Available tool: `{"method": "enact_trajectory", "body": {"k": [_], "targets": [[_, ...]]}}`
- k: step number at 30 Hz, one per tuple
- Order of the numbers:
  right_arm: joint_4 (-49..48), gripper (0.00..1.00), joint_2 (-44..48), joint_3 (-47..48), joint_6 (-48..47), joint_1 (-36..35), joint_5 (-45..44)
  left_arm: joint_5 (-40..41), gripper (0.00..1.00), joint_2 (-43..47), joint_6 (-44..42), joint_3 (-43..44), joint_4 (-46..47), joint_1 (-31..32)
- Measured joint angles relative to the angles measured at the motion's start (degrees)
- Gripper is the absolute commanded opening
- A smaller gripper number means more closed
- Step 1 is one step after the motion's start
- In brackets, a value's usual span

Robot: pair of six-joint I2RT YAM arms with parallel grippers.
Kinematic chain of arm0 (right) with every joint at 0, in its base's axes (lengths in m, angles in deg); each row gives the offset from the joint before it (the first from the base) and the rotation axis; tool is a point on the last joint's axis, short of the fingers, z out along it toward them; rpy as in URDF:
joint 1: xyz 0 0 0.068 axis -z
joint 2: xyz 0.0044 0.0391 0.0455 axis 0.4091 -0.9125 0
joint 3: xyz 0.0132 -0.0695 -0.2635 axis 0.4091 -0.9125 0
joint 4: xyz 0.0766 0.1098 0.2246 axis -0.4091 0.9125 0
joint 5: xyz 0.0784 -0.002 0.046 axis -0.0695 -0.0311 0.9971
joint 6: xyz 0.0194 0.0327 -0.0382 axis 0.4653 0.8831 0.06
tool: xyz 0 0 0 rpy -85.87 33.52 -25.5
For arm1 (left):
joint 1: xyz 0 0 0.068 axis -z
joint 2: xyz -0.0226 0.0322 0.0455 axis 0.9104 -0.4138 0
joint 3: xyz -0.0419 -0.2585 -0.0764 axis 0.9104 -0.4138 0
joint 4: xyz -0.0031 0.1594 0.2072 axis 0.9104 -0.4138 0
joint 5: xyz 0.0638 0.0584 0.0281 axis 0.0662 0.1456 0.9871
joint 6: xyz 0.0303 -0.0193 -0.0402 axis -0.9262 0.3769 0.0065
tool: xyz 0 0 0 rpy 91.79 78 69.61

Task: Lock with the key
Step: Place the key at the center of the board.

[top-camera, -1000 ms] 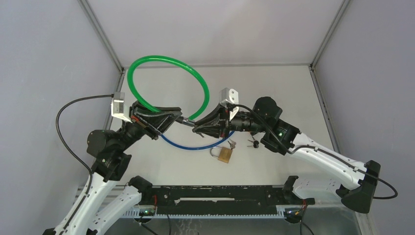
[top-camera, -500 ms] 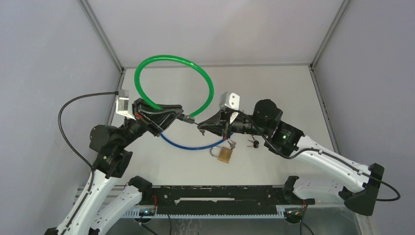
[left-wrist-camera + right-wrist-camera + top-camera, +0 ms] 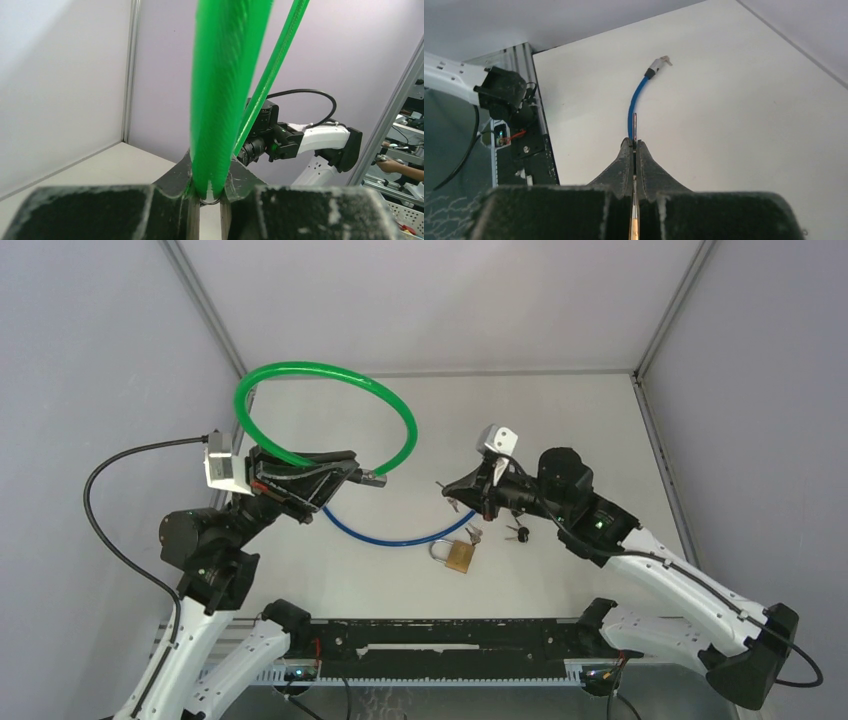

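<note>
Both arms have drawn apart. My left pincer [image 3: 347, 472] clamps the green cable lock [image 3: 300, 365] steady, presumably so my right pincer [image 3: 449, 490], pinching the key [image 3: 634, 127], can re-aim.

Glossy green plastic-sheathed cable [image 3: 225, 75], brass-coloured metal padlock [image 3: 459, 558], smooth matt white tabletop [image 3: 560, 420]

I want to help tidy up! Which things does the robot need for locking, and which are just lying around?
For the job:
green cable lock, held in the left gripper
key, pinched in the right gripper

Just lying about:
blue cable
brass padlock
small keys beside it
</note>
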Motion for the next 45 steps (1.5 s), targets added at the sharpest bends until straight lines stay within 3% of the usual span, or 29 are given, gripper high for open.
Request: {"method": "enact_trajectory", "body": {"k": [6, 17, 22, 28, 31, 34, 36, 39, 41, 45], "targets": [[0.7, 0.0, -2.4, 0.0, 7.3, 9.8, -0.1, 0.0, 0.0, 0.2, 0.1, 0.0, -0.2, 0.0], [6.6, 0.0, -29.2, -0.4, 21.0, 41.8, 2.9, 1.1, 0.0, 2.8, 1.6, -3.5, -1.7, 0.0], [4.9, 0.0, -37.1, 0.1, 22.1, 50.4, 7.4, 1.7, 0.0, 3.0, 2.6, -6.5, -2.5, 0.0], [6.0, 0.02, -49.5, 5.2, 21.9, 54.4, 9.5, 2.0, 0.0, 3.0, 3.4, -7.9, -2.9, 0.0], [6.7, 0.29, -52.6, 7.3, 21.7, 54.8, 10.0, 2.0, 0.0, 3.0, 3.5, -7.9, -2.9, 0.0], [8.9, 0.71, -53.3, 9.6, 20.3, 54.7, 9.4, 2.1, 0.0, 3.0, 3.5, -7.9, -2.9, 0.0], [10.4, 0.89, -52.7, 11.4, 19.3, 54.2, 8.9, 2.1, 0.0, 2.9, 3.5, -7.9, -2.9, 0.0], [12.3, 0.98, -48.4, 12.6, 16.7, 52.6, 5.9, 2.2, 0.0, 2.7, 3.5, -7.9, -2.9, 0.0], [13.5, 0.99, -42.3, 12.4, 14.4, 49.7, 4.1, 2.2, 0.0, 2.5, 3.6, -7.9, -2.9, 0.0], [6.5, 0.99, -24.2, 9.1, 9.3, 36.5, 9.5, 2.6, 0.0, 2.4, 3.6, -7.9, -2.9, 0.0]]}}
